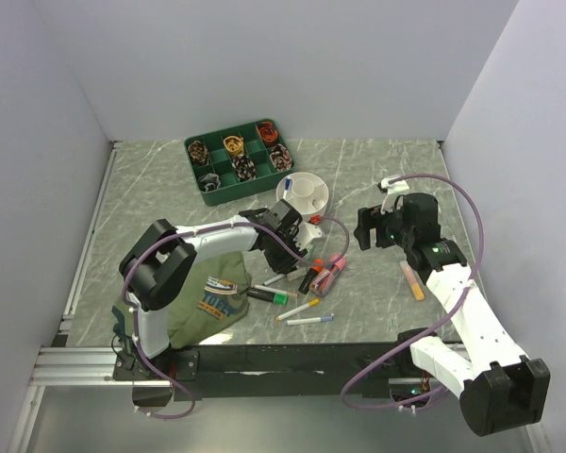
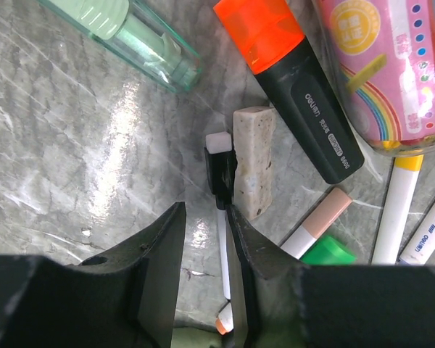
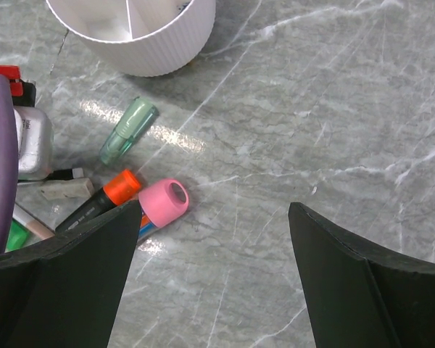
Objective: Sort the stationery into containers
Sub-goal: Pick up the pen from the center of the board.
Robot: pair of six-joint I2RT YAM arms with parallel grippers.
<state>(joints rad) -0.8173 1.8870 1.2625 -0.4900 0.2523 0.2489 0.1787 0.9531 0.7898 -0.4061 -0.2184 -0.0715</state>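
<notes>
The left arm [image 1: 217, 236] is reaching inward, the left gripper [image 2: 204, 212] pointing down with jaws narrowly parted, while the right gripper [image 3: 214, 210] is hovering with jaws spread wide.

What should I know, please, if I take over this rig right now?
Left gripper: part open, jaws astride a thin black pen on the table, not clamped.
Right gripper: open, empty, hovering nearby.
Done: one blue pen stands in the white cup.
Left: orange highlighter, pink marker, pale green marker, several more beside them, and an orange pen lying apart, farther right.
</notes>
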